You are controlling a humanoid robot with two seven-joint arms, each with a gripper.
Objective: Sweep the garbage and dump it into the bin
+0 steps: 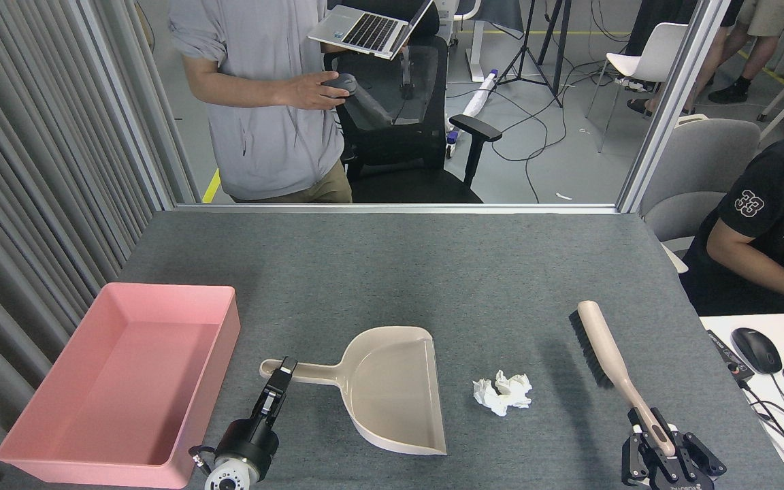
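Centrally on grey bench (433,272): garbage (502,393) between dustpan (392,388) and brush (606,357). Right jaws clamping brush handle; left gripper (285,371) at dustpan handle, closure unclear. Best swept leftward, dustpan steadied; bin (120,381) far left.

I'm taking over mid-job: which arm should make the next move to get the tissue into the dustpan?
Right. The right claw already grips the brush, whose bristles face the tissue wad lying between brush and dustpan mouth. The left claw sits at the dustpan handle, better suited to steadying it.
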